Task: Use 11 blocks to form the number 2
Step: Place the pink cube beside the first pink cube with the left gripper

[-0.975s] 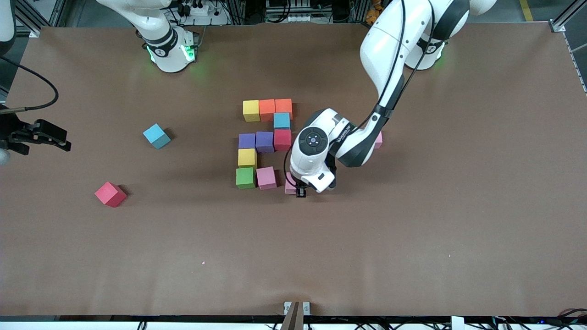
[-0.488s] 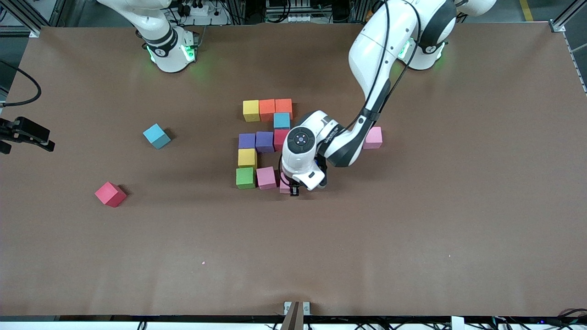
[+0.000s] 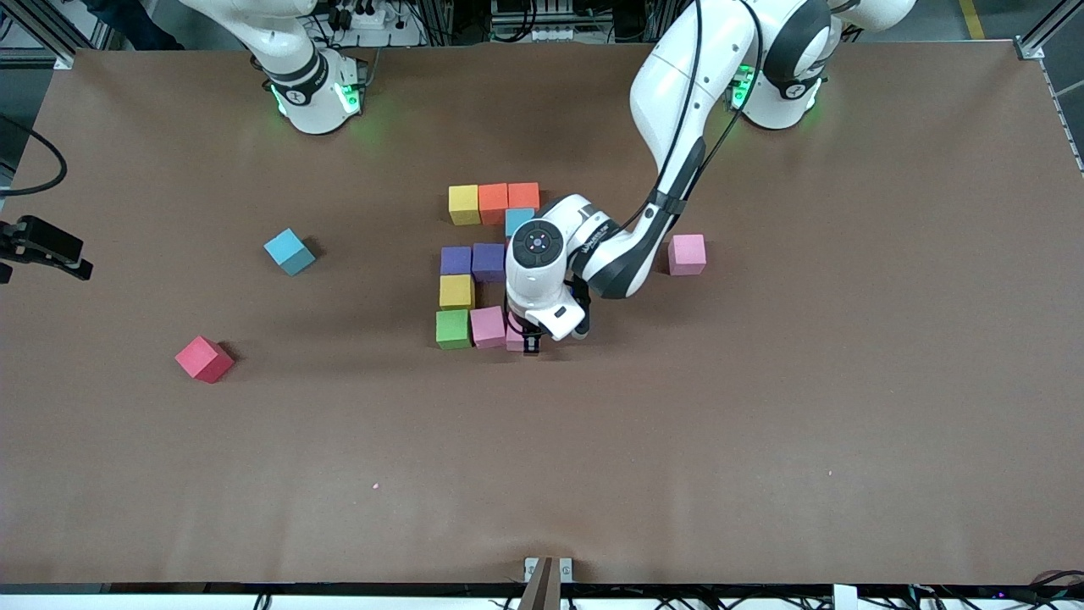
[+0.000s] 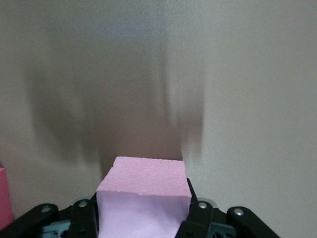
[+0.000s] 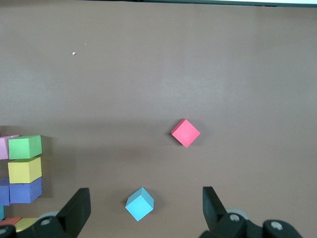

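Where the front view hides it, left gripper (image 4: 143,220) pinching pink block (image 4: 143,191), right gripper (image 5: 146,210) spread.

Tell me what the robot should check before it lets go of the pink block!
1. Left gripper holds the pink block: ok, jaws shut on its sides.
2. Block sits beside the other pink block in the row nearest the front camera: ok.
3. Block touches that neighbour: cannot tell, the arm hides the joint.
4. Block rests flat on the table: cannot tell.
5. Green block in that row's corner: ok.
6. Right gripper out of the way: ok, open, well left of the loose blue block in the front view.
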Available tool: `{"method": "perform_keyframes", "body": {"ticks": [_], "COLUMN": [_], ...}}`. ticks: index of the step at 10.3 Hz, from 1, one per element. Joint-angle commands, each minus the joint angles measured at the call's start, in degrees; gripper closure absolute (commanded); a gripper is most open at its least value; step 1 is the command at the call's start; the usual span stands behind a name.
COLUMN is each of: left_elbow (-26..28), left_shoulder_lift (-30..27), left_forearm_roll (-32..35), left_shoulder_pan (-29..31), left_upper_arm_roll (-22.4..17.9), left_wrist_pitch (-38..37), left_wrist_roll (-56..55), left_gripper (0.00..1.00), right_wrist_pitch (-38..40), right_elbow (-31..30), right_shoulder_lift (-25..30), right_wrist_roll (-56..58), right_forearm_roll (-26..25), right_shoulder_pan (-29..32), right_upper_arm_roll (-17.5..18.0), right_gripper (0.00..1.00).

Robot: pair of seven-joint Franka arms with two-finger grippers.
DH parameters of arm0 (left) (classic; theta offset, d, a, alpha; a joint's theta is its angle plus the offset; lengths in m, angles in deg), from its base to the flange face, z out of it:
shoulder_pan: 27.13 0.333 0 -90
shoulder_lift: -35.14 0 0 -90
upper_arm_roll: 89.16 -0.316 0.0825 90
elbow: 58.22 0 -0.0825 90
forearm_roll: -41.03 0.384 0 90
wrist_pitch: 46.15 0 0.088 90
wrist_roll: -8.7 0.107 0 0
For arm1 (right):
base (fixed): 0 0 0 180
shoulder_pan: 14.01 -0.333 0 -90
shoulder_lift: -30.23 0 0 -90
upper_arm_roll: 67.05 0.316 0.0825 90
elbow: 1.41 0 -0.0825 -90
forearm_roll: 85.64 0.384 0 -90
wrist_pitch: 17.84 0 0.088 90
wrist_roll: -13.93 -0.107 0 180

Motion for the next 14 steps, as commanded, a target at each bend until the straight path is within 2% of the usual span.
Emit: {"method": "perform_keyframes", "body": {"ticks": [1,14], "left_elbow": [-1.92,-1.66], "left_shoulder_lift": [1.63,1.37], "left_forearm_roll": [-1.53,-1.53], "left_shoulder_pan": [-1.05,-1.49], "left_upper_arm_roll": [-1.02,-1.2], "left_wrist_pitch": [1.06,0.71], "left_wrist_roll": [-0.76,-2.69], "left_gripper": [0.75,0.71], "right_wrist_pitch": [0.58,1.02], "right_elbow": [0.34,0.16], "right_shoulder_lift": [0.47,0.21], "right_wrist_roll": [0.33,-0.02], "right_forearm_roll": [-0.63,-0.01], "right_shoulder_pan": [0.71,-0.07], "right_upper_arm_roll": [0.44,0.79], "right_gripper": [0.0,0.0]}}
